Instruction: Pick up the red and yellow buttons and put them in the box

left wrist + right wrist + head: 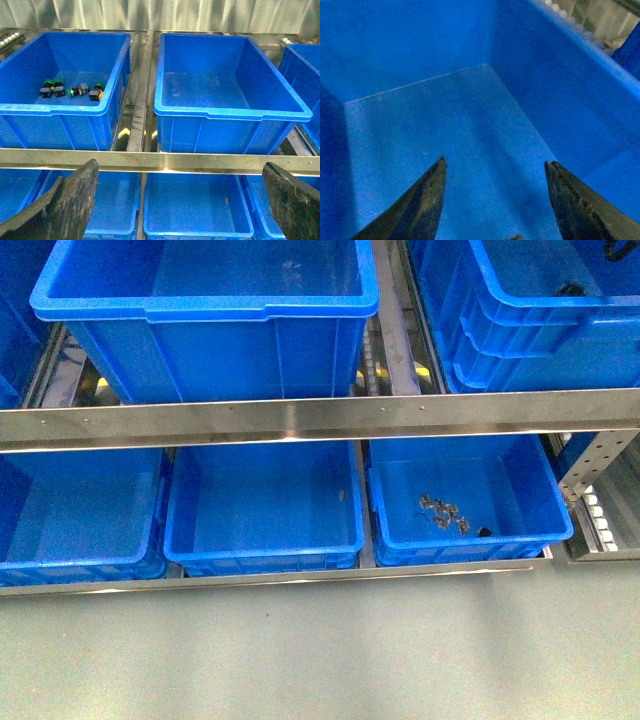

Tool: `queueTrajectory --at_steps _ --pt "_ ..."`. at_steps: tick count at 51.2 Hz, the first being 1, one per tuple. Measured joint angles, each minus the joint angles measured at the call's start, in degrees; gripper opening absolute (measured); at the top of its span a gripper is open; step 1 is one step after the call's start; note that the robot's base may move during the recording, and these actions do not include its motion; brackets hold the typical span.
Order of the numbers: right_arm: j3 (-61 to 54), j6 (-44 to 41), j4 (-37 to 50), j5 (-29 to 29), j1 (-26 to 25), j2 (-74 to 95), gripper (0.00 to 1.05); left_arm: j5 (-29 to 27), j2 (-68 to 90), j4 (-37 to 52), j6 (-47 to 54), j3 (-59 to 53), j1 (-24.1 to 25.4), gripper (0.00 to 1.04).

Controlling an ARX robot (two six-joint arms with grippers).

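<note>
Several small push-button switches [75, 90] lie in a row on the floor of a blue crate [60, 107] in the left wrist view. Most have green caps; one at the row's end shows a yellow-orange cap [101, 94]. No red cap shows. The box [520, 350], with stepped ridges, stands on the upper shelf at the right of the front view. My left gripper [180, 166] is open in front of the shelf rail, apart from the switches. My right gripper [496, 161] is open, empty, and low inside a blue crate [560, 90] with a bare floor.
A steel rail [320, 418] runs across the rack between its two shelves. A plain-fronted blue crate [210, 310] sits upper left. Three shallower blue bins stand below; the right one [540, 535] holds small dark parts [445, 512]. Only the tips of my right gripper show in the front view.
</note>
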Motion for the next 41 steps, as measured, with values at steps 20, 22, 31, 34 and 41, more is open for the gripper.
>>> queueTrajectory --at_steps 20,22,31,34,41 --pt "-26.3 -0.3 13.6 1.3 -1.1 -19.3 0.97 0.0 0.0 0.0 0.0 0.0 0.0 0.97" --pt "-29.6 -0.5 14.6 1.0 -0.8 -22.2 0.97 0.0 0.0 0.0 0.0 0.0 0.0 0.97" --pt "-48.0 -0.3 17.9 -2.2 1.9 -38.4 0.97 0.0 0.0 0.0 0.0 0.0 0.0 0.97" --pt "-54.3 0.7 19.3 -3.5 3.0 -43.6 0.97 0.0 0.0 0.0 0.0 0.0 0.0 0.97" --pt "-67.5 3.8 21.0 -5.4 5.4 -54.0 0.97 0.0 0.0 0.0 0.0 0.0 0.0 0.97"
